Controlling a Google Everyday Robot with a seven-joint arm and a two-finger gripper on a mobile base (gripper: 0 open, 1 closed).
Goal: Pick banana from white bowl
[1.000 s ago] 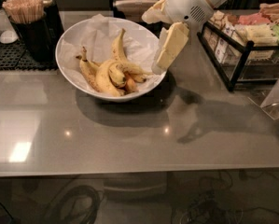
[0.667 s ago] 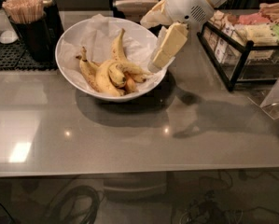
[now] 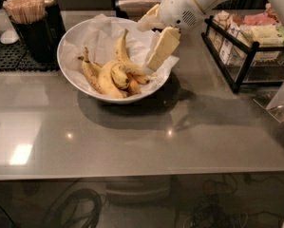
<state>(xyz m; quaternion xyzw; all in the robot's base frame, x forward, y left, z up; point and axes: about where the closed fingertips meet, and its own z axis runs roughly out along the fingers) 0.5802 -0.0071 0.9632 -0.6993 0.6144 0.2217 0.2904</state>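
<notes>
The white bowl [image 3: 70,39], lined with crinkled white paper, stands at the back of the grey counter. Several bananas lie in it. The strongly curved yellow banana [image 3: 105,80] lies at the front of the pile. A long, bent banana [image 3: 122,55] lies behind it and a browner one [image 3: 90,70] to its left. My gripper [image 3: 148,42] hangs over the bowl's right side, just right of the bananas. It is open and empty, with one cream finger [image 3: 163,49] pointing down into the bowl.
A black cup of wooden stirrers [image 3: 27,18] stands left of the bowl on a black mat [image 3: 8,56]. A black wire rack of packets [image 3: 248,46] stands at the right, with a clear stand [image 3: 280,101] in front of it.
My gripper has moved left, further over the bowl and closer to the bananas. The bananas and bowl have not moved.
</notes>
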